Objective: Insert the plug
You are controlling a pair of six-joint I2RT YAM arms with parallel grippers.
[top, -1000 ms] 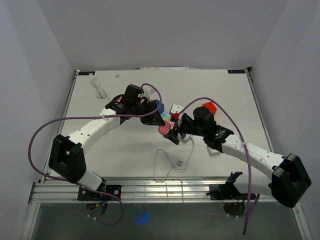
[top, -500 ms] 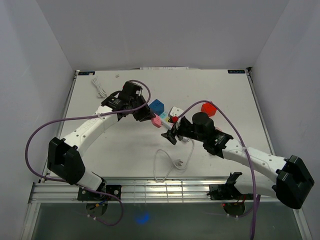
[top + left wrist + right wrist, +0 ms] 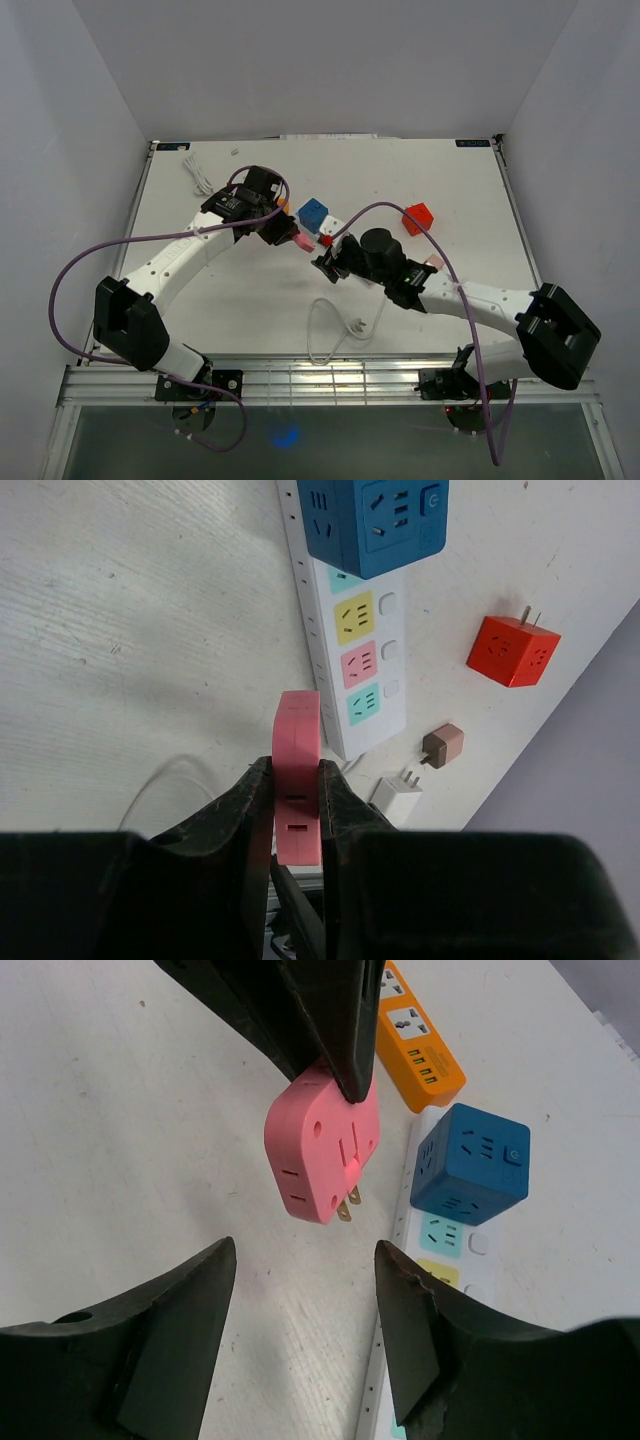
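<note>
The left gripper [image 3: 297, 772] is clenched on the pink plug [image 3: 297, 720], a flat, round-cornered slab of matte plastic pinched by its broad faces between black fingers. The plug hangs just beside the long white power strip [image 3: 318, 650], on the side away from the strip's switch buttons and lifted off the pale, faintly grained table [image 3: 130, 630]. Brass prongs jut from one face in the right wrist view. A glossy blue socket cube [image 3: 375, 520] sits on one end of the strip. An orange strip [image 3: 420, 1045] lies beyond that end, and a red cube [image 3: 512, 652] rests off the button side. The right gripper [image 3: 305, 1248] stands released near the plug, with nothing between its fingers.
</note>
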